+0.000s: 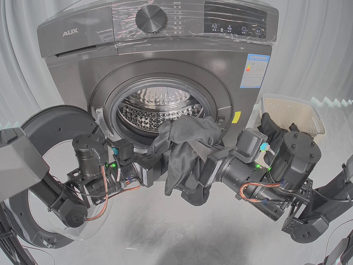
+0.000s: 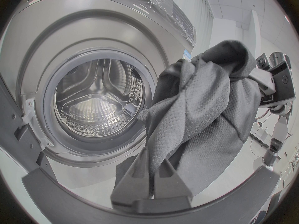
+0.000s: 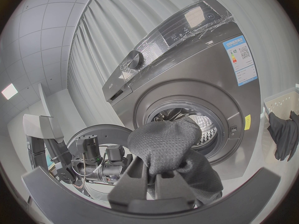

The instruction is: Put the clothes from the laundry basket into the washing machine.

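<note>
The dark garment hangs between both arms, in front of the open drum of the washing machine. The left gripper and right gripper each hold a fold of it, fingers pinched narrow. The mesh cloth looks light, soft and limp; grip bunched folds. Its sagging lower end could snag on the drum rim. The door stands open at left. The laundry basket, right of the machine, carries 1 further garment over its rim.
</note>
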### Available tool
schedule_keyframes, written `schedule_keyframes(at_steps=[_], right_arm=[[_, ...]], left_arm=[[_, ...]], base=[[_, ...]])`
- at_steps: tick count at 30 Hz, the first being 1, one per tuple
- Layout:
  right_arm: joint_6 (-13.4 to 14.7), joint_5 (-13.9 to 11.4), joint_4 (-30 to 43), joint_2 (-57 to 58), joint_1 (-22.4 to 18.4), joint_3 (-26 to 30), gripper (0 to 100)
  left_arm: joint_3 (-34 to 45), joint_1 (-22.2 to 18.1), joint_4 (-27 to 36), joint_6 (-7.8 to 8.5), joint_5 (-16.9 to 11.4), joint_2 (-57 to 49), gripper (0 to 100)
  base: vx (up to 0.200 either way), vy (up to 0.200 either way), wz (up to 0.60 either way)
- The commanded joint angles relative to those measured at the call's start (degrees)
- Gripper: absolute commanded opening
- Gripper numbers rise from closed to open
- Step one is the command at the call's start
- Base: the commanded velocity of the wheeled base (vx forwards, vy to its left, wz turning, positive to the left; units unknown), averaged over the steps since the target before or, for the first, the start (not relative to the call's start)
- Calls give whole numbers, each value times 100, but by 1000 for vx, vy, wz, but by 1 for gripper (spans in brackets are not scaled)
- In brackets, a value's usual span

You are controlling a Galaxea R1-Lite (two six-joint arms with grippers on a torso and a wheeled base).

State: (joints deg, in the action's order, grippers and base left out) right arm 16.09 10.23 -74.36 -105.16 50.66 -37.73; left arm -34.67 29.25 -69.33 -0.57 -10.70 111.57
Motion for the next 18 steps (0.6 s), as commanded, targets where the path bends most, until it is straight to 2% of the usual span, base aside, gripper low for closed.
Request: schedule_keyframes(at_steps=[1,8,13,14,18], right_arm=[[-10,-12,1,-22,5,46,0],[-27,-91,-26,-348,-145,117,0],[-45,-109,-298,-585,-171,161,0],[-53,-109,-316,-629,-188,178,100],[-53,-118,-316,-752,-197,196,100]], left_arm=[[162,20,-186,-4,7,-65,0],[813,222,-810,-48,42,-399,0],[1112,266,-1048,-57,60,-759,0],[1112,266,-1056,-57,60,-803,0],[1041,275,-1048,-145,60,-900,0]], base=[[0,0,0],[0,0,0],[0,0,0],[0,0,0],[0,0,0]])
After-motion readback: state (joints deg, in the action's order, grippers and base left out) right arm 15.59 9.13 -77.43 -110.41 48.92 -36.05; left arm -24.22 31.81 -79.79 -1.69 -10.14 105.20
